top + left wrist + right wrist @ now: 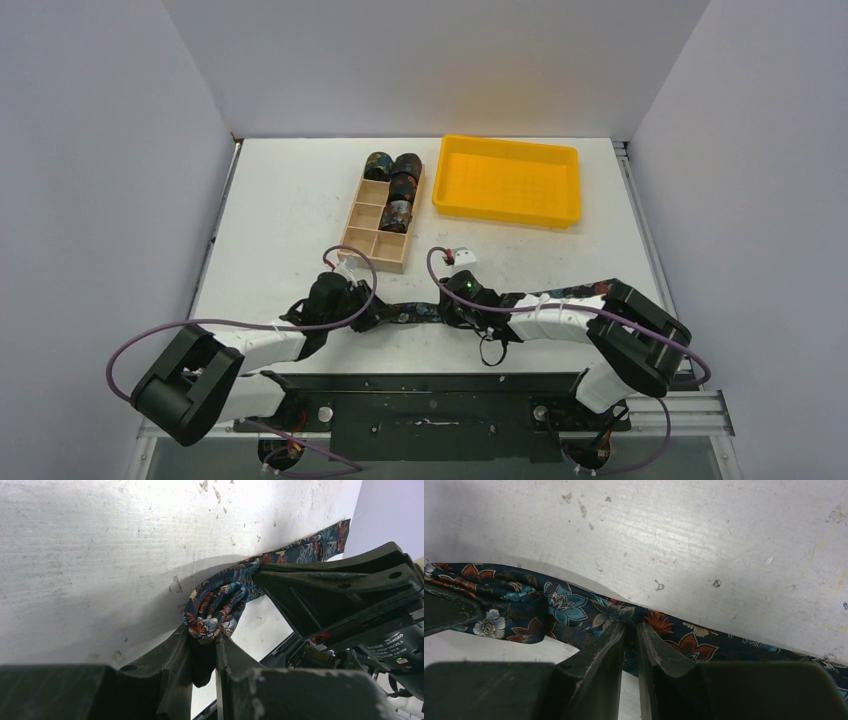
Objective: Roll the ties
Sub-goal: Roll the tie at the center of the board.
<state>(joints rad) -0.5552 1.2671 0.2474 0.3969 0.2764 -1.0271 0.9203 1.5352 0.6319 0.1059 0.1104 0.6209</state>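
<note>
Dark floral tie (420, 313) is lying on the tabletop (290, 200), its long axis running left to right between the two arms. The left gripper (202, 639) is clenching the small rolled end. The right gripper (630, 629) is pinching the flat strip near it, with the unrolled tail trailing rightward.

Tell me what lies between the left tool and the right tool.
A stretch of the dark floral fabric tie on the white table joins left tool and right tool; the top external view shows it.
</note>
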